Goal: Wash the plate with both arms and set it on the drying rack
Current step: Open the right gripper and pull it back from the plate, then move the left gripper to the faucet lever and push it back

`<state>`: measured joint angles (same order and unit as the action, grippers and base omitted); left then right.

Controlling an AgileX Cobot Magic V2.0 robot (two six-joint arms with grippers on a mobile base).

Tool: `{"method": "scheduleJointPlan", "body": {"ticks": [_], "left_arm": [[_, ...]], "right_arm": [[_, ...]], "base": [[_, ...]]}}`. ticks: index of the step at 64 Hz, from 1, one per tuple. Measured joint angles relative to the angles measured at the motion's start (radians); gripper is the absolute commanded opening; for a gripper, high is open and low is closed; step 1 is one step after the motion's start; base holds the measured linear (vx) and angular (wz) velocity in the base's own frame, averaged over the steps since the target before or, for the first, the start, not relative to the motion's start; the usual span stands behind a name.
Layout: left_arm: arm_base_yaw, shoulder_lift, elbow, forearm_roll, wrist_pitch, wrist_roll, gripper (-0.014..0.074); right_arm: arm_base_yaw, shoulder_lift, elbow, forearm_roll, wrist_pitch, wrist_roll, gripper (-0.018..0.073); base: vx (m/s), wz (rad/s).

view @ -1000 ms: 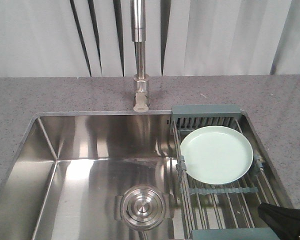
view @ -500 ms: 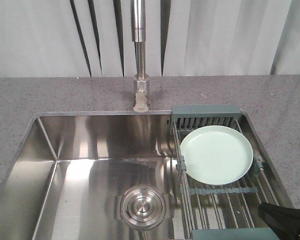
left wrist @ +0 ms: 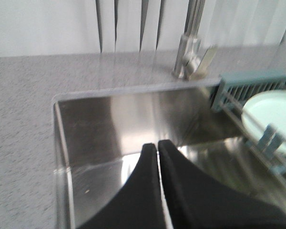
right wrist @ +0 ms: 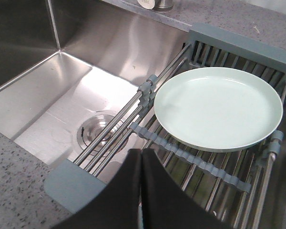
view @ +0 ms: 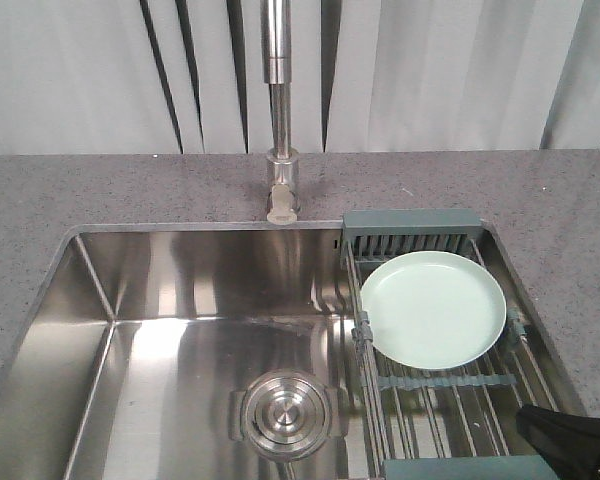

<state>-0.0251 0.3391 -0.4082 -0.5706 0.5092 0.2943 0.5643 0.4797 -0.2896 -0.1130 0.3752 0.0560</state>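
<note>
1. Presently the plate [view: 433, 309] lies flat and face-up on the wire rods of the drying rack [view: 412, 232], toward the rack's far end, just beside the slotted grey-blue compartment. Nothing grips or touches it.
2. Its surface reads as plain and glossy; whether it is wet or dry cannot be told.
3. The rack spans the right side of the steel sink [view: 90, 275]. The round drain [view: 285, 415] sits in the basin floor, and the faucet [view: 280, 130] stands behind the sink on the grey countertop [view: 80, 190].
4. The right gripper [right wrist: 140, 155] hovers over the rack's near end, apart from the plate, jaws pressed together and empty.
5. The left gripper [left wrist: 158, 145] hangs short of the basin's near side, well apart from the plate, jaws likewise together with nothing between them.
6. Judgement: either the plate awaits pickup for washing, or it is already racked; the pictures do not settle which.
7. If pickup is due, the right jaws must spread first, then approach the raised rim low and level.
</note>
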Motion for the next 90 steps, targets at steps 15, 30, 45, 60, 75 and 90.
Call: {"method": "scheduleJointPlan", "body": {"ticks": [15, 30, 45, 60, 75, 90], "left_arm": [[0.0, 0.134, -0.04, -0.232, -0.122, 0.015, -0.0006], [0.0, 0.494, -0.237, -0.423, -0.093, 0.177, -0.0006], [0.0, 0.884, -0.459, -0.68, 0.05, 0.431, -0.0006], [-0.024, 1.177, -0.592, -0.909, 0.204, 0.559, -0.0006], [-0.132, 1.419, -0.711, -0.982, 0.265, 0.571, -0.0006], [-0.204, 1.59, -0.852, -1.063, 0.303, 0.572, -0.0006]], "right_arm": [[0.0, 0.0, 0.0, 0.0, 0.0, 0.0, -0.0004], [0.0, 0.0, 0.0, 0.0, 0.0, 0.0, -0.0004], [0.0, 0.0, 0.0, 0.0, 0.0, 0.001, -0.0004], [0.0, 0.0, 0.0, 0.0, 0.0, 0.002, -0.0004], [0.0, 0.0, 0.0, 0.0, 0.0, 0.002, -0.0004], [0.0, 0.0, 0.0, 0.0, 0.0, 0.002, -0.0004]], "base": [[0.0, 0.0], [0.0, 0.0], [0.0, 0.0], [0.0, 0.0], [0.0, 0.0], [0.0, 0.0]]}}
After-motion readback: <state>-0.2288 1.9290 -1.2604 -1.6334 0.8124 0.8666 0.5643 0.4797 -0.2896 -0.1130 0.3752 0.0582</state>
